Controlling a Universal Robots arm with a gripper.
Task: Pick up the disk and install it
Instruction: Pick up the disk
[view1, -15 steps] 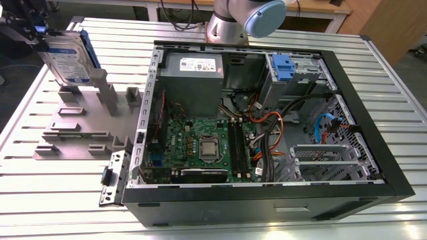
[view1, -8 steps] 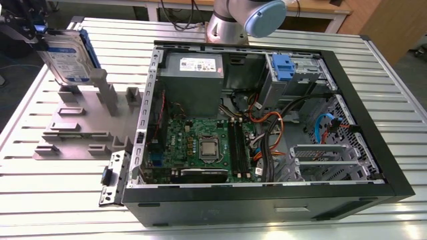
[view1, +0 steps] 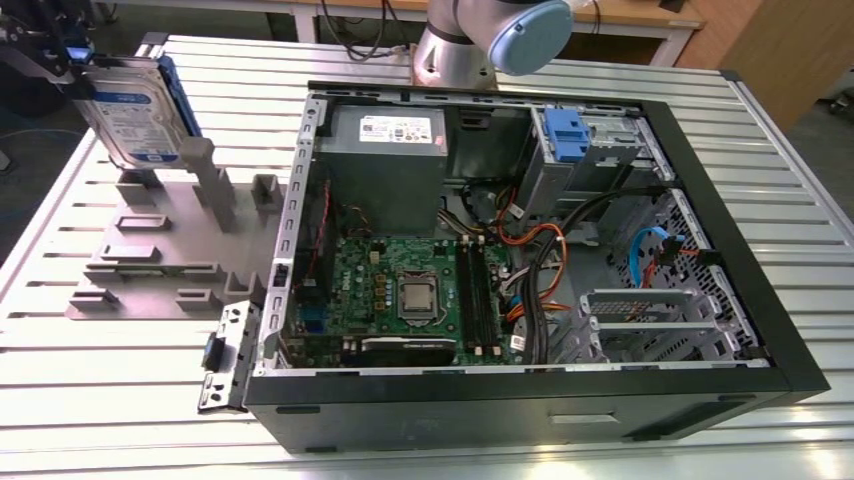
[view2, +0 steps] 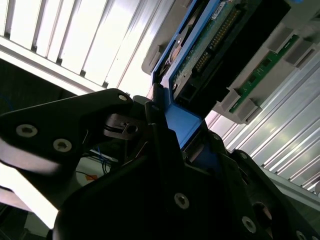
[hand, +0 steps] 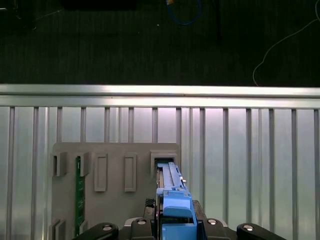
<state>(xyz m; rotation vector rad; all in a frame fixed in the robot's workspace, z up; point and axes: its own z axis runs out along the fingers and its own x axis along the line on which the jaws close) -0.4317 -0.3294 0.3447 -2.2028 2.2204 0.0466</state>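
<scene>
While clamped on its blue side rail by the hand (view1: 74, 70), the disk (view1: 134, 108) stands upright over the grey holder plate (view1: 147, 265), close to the worktop (view1: 80, 400) corner at the exterior view's upper left (white-and-blue label showing). Open computer case (view1: 534, 230): mid-worktop, well apart from the disk, with a blue clip (view1: 567, 135) in its drive bay.

Open black computer case (view1: 534, 405) lying on slatted aluminium table (view1: 120, 400). Inside: green motherboard (view1: 387, 262) with CPU (view1: 416, 296), grey power supply (view1: 387, 160), tall blue plastic clip (view1: 566, 133) in drive bay, orange cables (view1: 531, 240). Grey slotted fixture plate (view1: 147, 275) just beside case, at exterior view's left; in first wrist view, green circuit board (hand: 78, 190) stands upright in one slot
</scene>
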